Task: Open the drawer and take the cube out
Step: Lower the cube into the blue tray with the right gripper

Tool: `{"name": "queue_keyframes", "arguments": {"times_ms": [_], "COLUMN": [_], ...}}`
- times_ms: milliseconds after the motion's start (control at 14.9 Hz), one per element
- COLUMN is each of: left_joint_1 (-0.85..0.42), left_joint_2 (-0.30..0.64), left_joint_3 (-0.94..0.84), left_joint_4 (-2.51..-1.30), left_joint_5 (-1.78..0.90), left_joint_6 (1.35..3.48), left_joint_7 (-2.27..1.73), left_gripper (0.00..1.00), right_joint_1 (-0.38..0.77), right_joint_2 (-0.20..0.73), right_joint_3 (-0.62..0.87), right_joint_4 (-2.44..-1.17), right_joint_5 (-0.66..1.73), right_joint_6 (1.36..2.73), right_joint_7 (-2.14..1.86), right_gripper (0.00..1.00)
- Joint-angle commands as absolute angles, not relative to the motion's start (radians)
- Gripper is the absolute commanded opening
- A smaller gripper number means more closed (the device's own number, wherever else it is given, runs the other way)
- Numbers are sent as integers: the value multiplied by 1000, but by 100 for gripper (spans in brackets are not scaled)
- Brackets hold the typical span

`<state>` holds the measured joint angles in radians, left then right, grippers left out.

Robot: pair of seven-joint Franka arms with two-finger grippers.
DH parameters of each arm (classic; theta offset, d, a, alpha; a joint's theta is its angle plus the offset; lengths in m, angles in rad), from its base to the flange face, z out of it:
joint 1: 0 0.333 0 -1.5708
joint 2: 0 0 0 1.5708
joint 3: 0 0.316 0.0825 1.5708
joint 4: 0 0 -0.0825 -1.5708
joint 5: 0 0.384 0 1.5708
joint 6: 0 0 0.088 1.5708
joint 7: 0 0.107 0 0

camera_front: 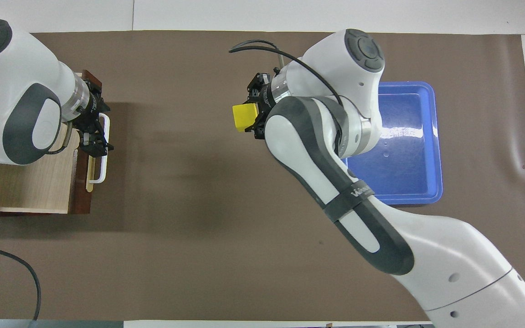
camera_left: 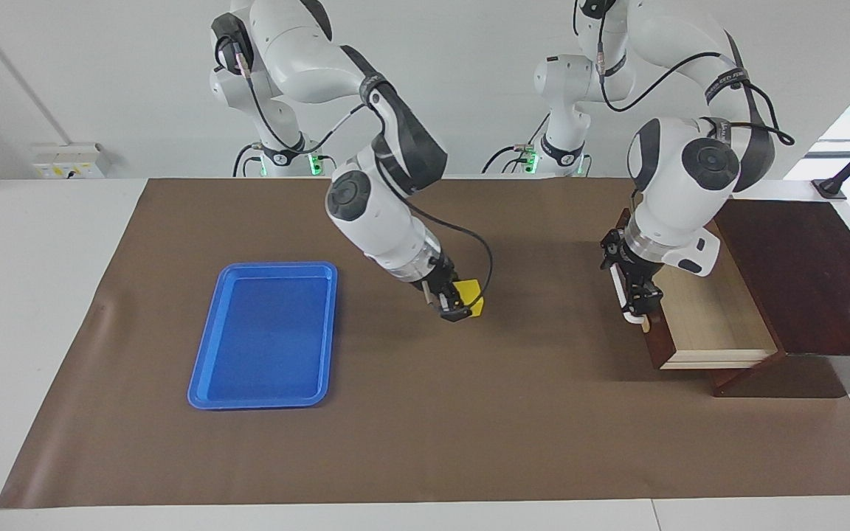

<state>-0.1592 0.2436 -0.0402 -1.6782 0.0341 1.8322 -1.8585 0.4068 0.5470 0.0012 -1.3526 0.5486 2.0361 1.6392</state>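
I see my right gripper (camera_left: 462,304) clenched on the cube (camera_left: 471,294), over bare mat between the blue tray (camera_left: 266,335) and the open drawer (camera_left: 705,317). My left gripper (camera_left: 637,299) is open at the drawer's handle (camera_front: 103,150).

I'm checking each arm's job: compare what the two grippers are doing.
The right gripper is shut on the yellow cube over the bare brown mat; the left gripper is at the white handle of the open drawer. The right carries a load; the left carries nothing. Both point downward.
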Motion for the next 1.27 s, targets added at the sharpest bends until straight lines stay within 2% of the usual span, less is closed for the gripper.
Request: {"name": "queue_keyframes", "arguments": {"times_ms": [0, 134, 468, 602, 803, 1204], "left_joint_1": [-146, -123, -45, -14, 41, 172], "left_joint_2": [189, 184, 189, 192, 195, 192], "left_joint_3": [-48, -48, -48, -48, -48, -49], "left_joint_4": [-1775, -1787, -1781, -1778, -1775, -1796], "left_joint_5": [80, 83, 100, 101, 103, 104], "left_joint_6": [1868, 1890, 1913, 1924, 1946, 2017], "left_joint_7": [-1816, -1786, -1701, -1668, -1605, -1442], "left_gripper": [100, 100, 100, 100, 100, 100], "right_joint_1": [283, 195, 60, 5, -34, -112], "right_joint_2": [480, 479, 473, 439, 394, 359], "right_joint_3": [17, 20, 17, 14, 14, 15], "right_joint_4": [-1419, -1428, -1563, -1661, -1799, -1908], "right_joint_5": [560, 587, 704, 704, 704, 706], "right_joint_6": [1956, 1928, 1988, 2017, 2071, 2077], "right_joint_7": [1510, 1422, 1309, 1289, 1159, 1062], "right_gripper": [0, 0, 0, 0, 0, 0]}}
